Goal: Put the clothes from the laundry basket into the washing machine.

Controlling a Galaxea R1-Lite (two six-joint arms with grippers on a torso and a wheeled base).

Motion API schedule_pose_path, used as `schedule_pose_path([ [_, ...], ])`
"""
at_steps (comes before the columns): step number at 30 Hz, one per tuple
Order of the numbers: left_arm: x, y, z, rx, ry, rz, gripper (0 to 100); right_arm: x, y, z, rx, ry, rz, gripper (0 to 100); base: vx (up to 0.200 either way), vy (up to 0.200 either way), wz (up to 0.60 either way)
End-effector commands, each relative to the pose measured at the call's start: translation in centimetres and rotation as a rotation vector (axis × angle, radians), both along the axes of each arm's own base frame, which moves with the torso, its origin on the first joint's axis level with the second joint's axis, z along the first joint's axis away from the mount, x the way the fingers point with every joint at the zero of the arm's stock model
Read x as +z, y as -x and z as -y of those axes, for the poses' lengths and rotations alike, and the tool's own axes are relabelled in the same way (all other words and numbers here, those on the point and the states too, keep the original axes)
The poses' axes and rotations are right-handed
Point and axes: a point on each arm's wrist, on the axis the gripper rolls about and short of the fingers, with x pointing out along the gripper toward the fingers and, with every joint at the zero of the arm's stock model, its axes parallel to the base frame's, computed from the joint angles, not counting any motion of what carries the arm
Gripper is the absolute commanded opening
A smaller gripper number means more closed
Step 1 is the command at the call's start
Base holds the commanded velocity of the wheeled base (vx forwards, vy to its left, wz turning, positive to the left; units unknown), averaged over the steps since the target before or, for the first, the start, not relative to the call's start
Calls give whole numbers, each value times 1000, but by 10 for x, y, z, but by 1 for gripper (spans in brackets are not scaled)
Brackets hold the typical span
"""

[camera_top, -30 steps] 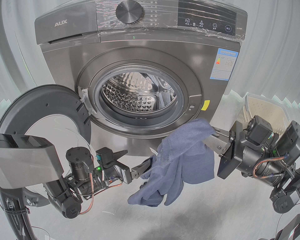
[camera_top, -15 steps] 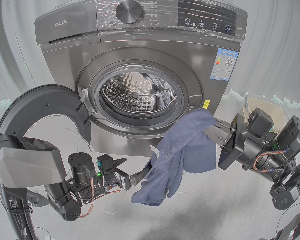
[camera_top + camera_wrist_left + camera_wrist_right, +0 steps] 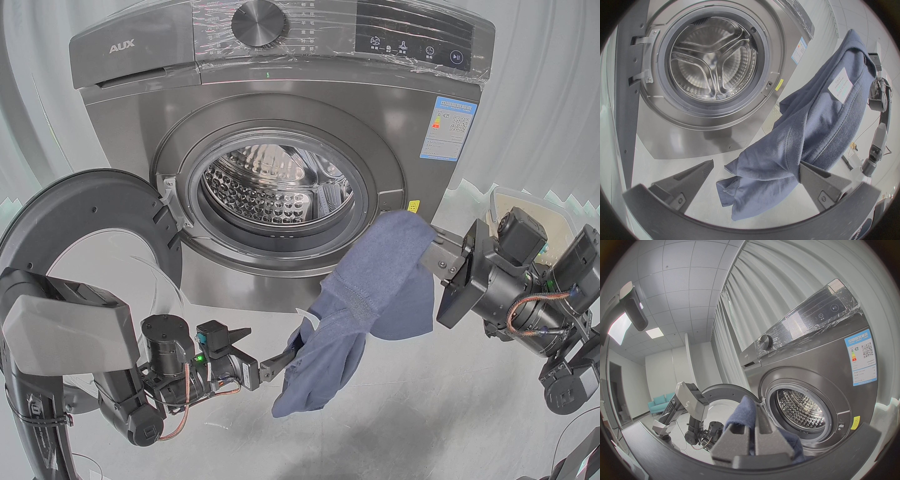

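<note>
While the drum [image 3: 275, 181] stands bare, progress: nothing is loaded. One garment is in transit and no part of the task is finished.
Washing machine [image 3: 281, 100]: front loader. The door [image 3: 81, 212] is swung wide open to the robot's left and the opening is unobstructed.
Blue sweatshirt [image 3: 369, 294]: in the air in front of the machine, below and to the right of the opening, wholly outside it. The upper end is bunched at the right gripper. The rest hangs slanting down toward the left gripper, with the white size label [image 3: 844, 85] facing outward.
Right gripper [image 3: 431, 255]: just right of the opening's lower rim, fingers pressed together on a bunch of the cloth, carrying the weight.
Left gripper [image 3: 756, 164]: low, between door and garment, fingers spread wide. The cloth lies against one finger and is not pinched.
Laundry basket [image 3: 537, 215]: white, perforated, right of the machine behind the right arm. I cannot tell what it holds.
Remaining (judgement): lift the sweatshirt to the opening, push it into the drum, release, then return to the basket for whatever is in it.
Risk (judgement): the hanging tail may drag over the door seal and stay outside.
</note>
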Motion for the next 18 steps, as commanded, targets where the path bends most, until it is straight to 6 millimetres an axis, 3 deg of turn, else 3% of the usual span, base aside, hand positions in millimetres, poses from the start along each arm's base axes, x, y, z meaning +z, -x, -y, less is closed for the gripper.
schedule_pose_path([
  [1, 2, -5, -4, 20, 7, 10, 100, -2, -1, 1, -6, 6, -7, 0, 0, 0, 0],
  [10, 42, -5, -2, 14, 86, 127, 100, -17, -12, -4, -21, 38, -47, 0, 0, 0, 0],
  [18, 37, 8, -7, 3, 62, 90, 100, -19, -27, -8, -51, 32, -50, 0, 0, 0, 0],
])
